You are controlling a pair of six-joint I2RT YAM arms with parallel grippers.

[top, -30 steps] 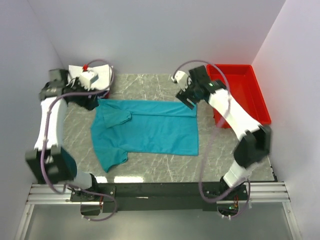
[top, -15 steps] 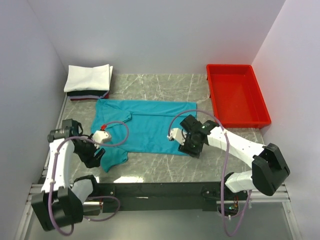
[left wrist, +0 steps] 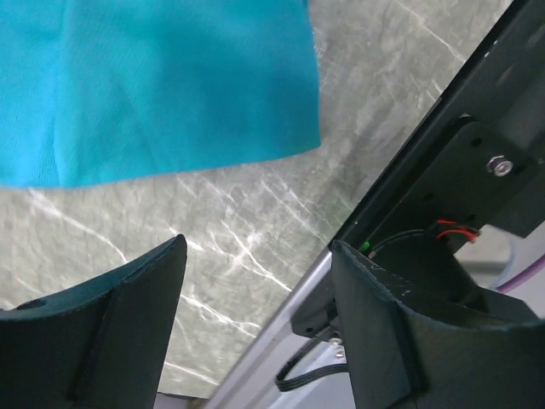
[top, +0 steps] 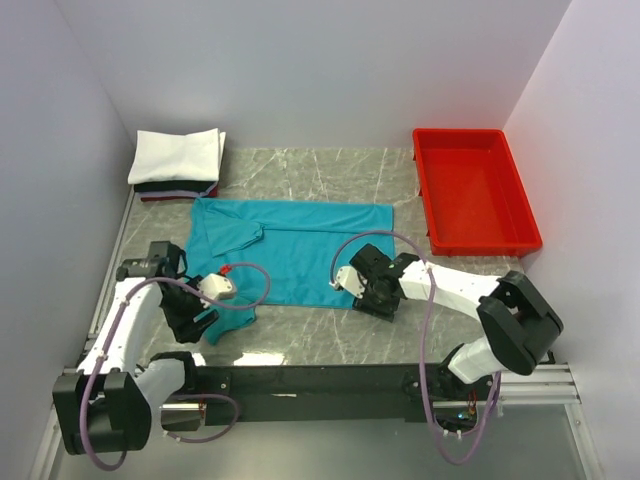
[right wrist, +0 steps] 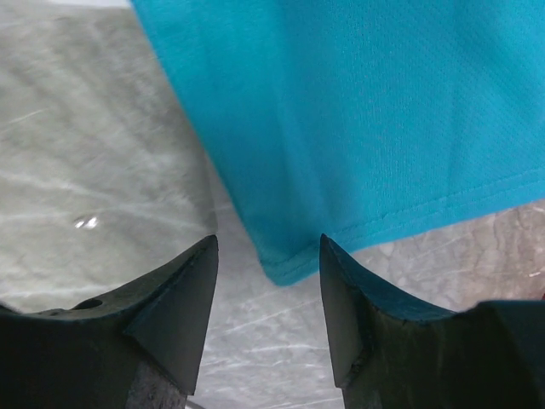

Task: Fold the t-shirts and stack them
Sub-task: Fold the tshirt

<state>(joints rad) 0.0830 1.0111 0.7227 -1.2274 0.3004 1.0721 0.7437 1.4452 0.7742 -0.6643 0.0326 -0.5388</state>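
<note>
Marble counter (top: 300, 170) carries a teal-blue t-shirt (top: 300, 255); left jaws open beside its sleeve, right jaws open astride its hem corner.

Left arm (top: 118, 325) and right arm (top: 455, 285): white link shells, black joint housings. Each has a grey-purple cable (top: 424, 335) looped outside the links. Left end effector (top: 203, 322) and right end effector (top: 374, 300): black, with a white block at the wrist. Fingers (left wrist: 119, 311) are dark, matte and wedge-shaped. The black base bracket (left wrist: 477, 179) bears one silver bolt (left wrist: 501, 165), with red and black wires (left wrist: 451, 228) beneath.
</note>
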